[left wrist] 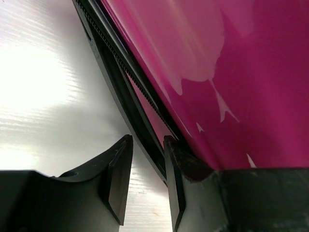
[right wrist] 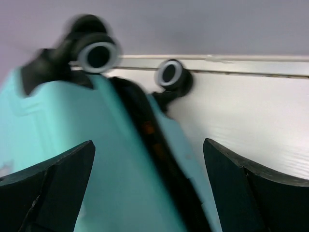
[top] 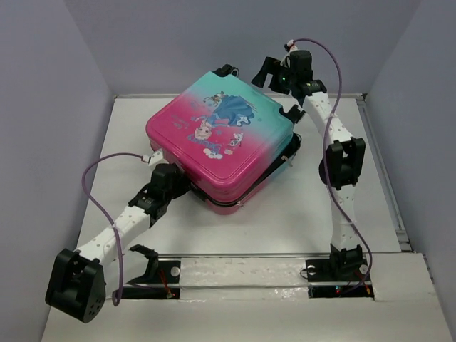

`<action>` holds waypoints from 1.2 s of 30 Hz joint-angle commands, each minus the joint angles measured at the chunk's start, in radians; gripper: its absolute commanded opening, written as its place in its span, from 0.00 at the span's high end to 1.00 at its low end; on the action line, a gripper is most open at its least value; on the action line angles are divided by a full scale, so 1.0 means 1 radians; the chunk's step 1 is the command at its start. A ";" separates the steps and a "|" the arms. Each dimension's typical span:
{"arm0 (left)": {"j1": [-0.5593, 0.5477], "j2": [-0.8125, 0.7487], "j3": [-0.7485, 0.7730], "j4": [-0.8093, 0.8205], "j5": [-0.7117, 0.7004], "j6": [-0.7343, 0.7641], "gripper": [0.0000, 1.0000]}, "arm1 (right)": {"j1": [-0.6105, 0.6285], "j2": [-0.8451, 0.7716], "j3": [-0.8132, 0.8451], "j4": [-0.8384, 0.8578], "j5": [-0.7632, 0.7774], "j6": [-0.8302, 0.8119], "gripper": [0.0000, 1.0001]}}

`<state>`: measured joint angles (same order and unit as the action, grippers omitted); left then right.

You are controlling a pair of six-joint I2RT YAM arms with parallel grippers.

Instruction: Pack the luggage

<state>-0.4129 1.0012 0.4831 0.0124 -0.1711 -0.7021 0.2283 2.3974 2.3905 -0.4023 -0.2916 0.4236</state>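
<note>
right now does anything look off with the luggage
The luggage isn't fully shut: its halves sit slightly askew, leaving a dark gap along the near right edge. Nothing looks spilled or damaged.

left wrist: luggage (left wrist: 231,72) shell cut off at top and right edges; left gripper (left wrist: 147,150) fingers cut off at bottom | right wrist: wheels (right wrist: 98,55) blurred, upper left | top external: left fingertips hidden at luggage's lower-left rim
</note>
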 commanded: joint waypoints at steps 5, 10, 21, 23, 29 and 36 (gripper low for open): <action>-0.040 -0.121 0.097 0.186 0.024 -0.010 0.56 | 0.057 -0.420 -0.169 0.026 -0.023 -0.044 0.06; -0.058 -0.089 0.140 0.190 0.051 0.019 0.55 | 0.057 -0.803 -0.688 0.256 -0.092 -0.062 0.60; -0.096 -0.003 0.317 0.276 -0.015 0.062 0.44 | 0.066 -1.472 -1.721 0.501 -0.044 0.034 0.93; -0.116 0.007 0.345 0.268 -0.048 0.093 0.42 | 0.075 -1.495 -1.780 0.511 -0.116 0.040 0.93; -0.145 0.001 0.333 0.216 -0.045 0.095 0.49 | 0.135 -1.547 -1.964 0.620 -0.245 0.027 0.88; -0.147 -0.039 0.155 0.166 -0.030 0.049 0.55 | 0.193 -1.502 -2.032 0.718 -0.144 0.031 0.48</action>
<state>-0.5552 0.9932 0.7261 0.1528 -0.1909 -0.6216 0.3885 0.8722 0.3798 0.1688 -0.4862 0.4671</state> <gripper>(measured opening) 0.495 0.449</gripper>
